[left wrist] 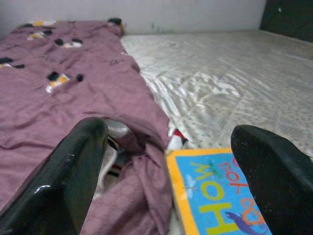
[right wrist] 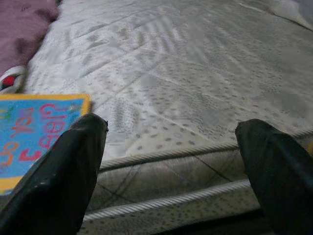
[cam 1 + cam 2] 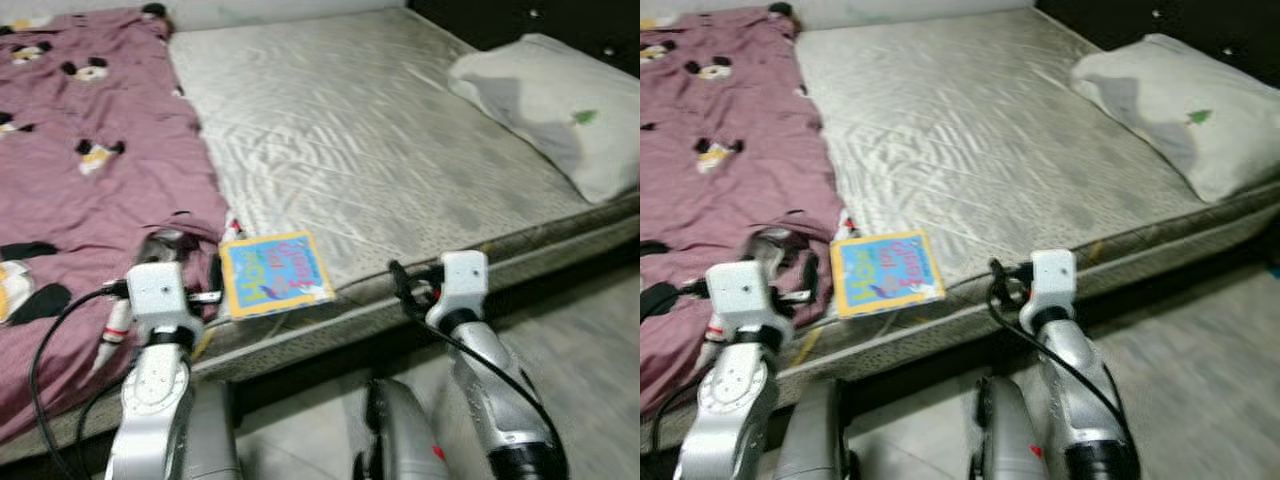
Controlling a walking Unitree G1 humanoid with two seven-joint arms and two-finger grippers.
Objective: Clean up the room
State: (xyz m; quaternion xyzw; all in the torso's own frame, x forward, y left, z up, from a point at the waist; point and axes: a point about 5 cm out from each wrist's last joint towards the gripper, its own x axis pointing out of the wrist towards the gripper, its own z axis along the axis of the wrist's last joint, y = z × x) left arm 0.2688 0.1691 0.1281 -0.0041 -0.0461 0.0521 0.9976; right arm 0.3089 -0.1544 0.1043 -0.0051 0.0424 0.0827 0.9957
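A blue picture book point(image 3: 275, 273) with a yellow border lies flat at the front edge of the bare mattress point(image 3: 380, 140). A mauve blanket point(image 3: 90, 180) with black-and-white cartoon prints covers the mattress's left part, its bunched edge point(image 1: 139, 166) beside the book. My left gripper point(image 1: 168, 134) is open and hovers low over that bunched edge, just left of the book point(image 1: 220, 196). To the book's right, my right gripper point(image 2: 171, 125) is open in front of the mattress's piped front edge, holding nothing. A small red-and-white item point(image 1: 176, 138) peeks out between blanket and book.
A white pillow point(image 3: 560, 110) with a small green mark lies at the mattress's right side. Grey tiled floor point(image 3: 590, 340) runs along the bed's front and right. Dark furniture point(image 3: 560, 20) stands behind the pillow.
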